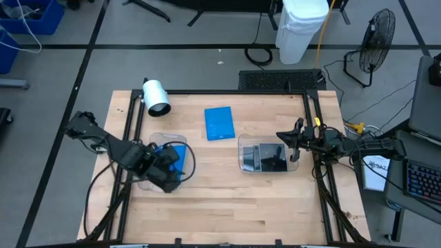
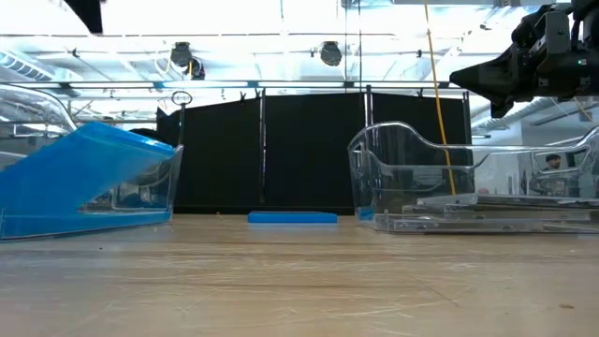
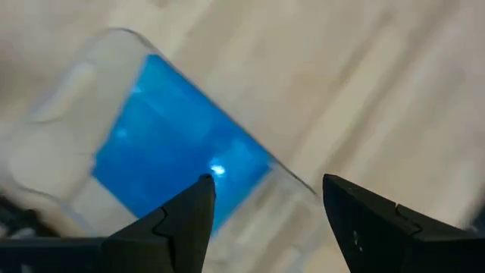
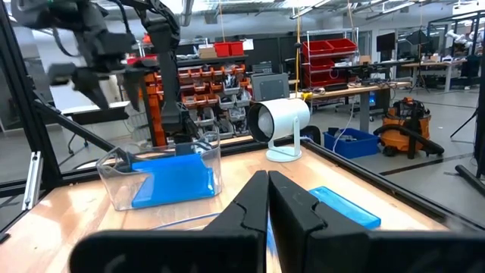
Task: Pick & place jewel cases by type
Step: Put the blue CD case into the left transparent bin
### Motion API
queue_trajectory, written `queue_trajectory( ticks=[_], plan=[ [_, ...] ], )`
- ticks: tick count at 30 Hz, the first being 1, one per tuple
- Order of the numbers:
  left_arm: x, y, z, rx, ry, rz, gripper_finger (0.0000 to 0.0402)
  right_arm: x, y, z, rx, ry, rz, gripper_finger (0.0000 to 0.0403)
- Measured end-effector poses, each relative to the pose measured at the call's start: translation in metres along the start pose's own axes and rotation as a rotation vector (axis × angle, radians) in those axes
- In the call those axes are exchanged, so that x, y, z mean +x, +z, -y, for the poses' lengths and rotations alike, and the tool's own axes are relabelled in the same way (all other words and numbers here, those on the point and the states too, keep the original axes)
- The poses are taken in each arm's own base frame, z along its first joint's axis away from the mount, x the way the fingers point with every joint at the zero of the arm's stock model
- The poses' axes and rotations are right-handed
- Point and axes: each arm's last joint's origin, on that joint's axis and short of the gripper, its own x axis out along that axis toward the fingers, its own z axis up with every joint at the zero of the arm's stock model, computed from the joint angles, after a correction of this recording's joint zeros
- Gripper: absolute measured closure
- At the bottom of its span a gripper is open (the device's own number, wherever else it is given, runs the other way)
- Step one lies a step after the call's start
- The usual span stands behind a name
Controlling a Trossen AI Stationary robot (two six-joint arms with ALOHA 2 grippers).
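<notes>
**Hovering over the blue tray, left claw parted**

Hovering above the clear tray [image 1: 160, 164] at about eight o'clock on the wooden surface [image 1: 227, 200], left claw [image 1: 167, 171] with fingers parted and nothing between them. Seen past those dark fingers [image 3: 189, 220] in the left wrist view: a blue jewel case [image 3: 178, 155] inside the tray, free of the claw. Leaning tilted against the tray wall in the low view, that same blue case [image 2: 80, 178], one edge raised, the other down on the tray floor.

Lying flat on the bare wood at about twelve o'clock from the surface's middle, a second blue jewel case [image 1: 219, 123], apart from both trays and between them; showing in the low view as a thin blue strip [image 2: 292, 217].

Sitting at about three o'clock, another clear tray [image 1: 247, 156] with dark translucent jewel cases [image 1: 269, 158] stacked flat inside. Waiting just past its three o'clock rim and raised above the surface, right claw [image 1: 295, 141], fingers pressed together and gripping nothing.

Standing near the far edge at about eleven o'clock, a white cylindrical lamp [image 1: 156, 96], well apart from the cases.
</notes>
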Motion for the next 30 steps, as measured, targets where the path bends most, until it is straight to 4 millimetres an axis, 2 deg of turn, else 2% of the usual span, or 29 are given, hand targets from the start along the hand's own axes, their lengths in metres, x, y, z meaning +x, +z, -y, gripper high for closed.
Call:
queue_trajectory(
  ticks=[3, 7, 12, 16, 19, 23, 27, 30],
  plan=[
    [0.017, 0.003, 0.003, 0.002, 0.040, -0.006, 0.0155, 0.000, 0.000, 0.000, 0.000, 0.000, 0.000, 0.0399],
    [0.056, 0.002, 0.010, 0.029, 0.005, -0.072, 0.0158, 0.000, 0.000, 0.000, 0.000, 0.000, 0.000, 0.0399],
    [0.110, -0.009, 0.003, -0.005, 0.027, -0.155, 0.0156, 0.000, 0.000, 0.000, 0.000, 0.001, 0.000, 0.0399],
    [0.134, -0.019, -0.009, -0.092, 0.053, -0.195, 0.0156, 0.000, 0.000, 0.000, 0.000, 0.001, 0.000, 0.0399],
    [0.142, -0.025, -0.014, -0.088, 0.086, -0.210, 0.0156, 0.000, 0.000, 0.000, 0.000, 0.000, 0.000, 0.0398],
    [0.140, -0.025, -0.013, -0.067, 0.100, -0.176, 0.0156, 0.000, 0.000, 0.000, 0.000, 0.001, -0.001, 0.0399],
    [0.131, -0.019, -0.007, -0.015, 0.072, -0.177, 0.0156, 0.000, 0.000, 0.000, 0.000, 0.000, 0.000, 0.0399],
    [0.112, -0.009, 0.003, 0.007, 0.012, -0.149, 0.0156, 0.000, 0.000, 0.000, 0.000, 0.000, -0.001, 0.0398]
  ],
)
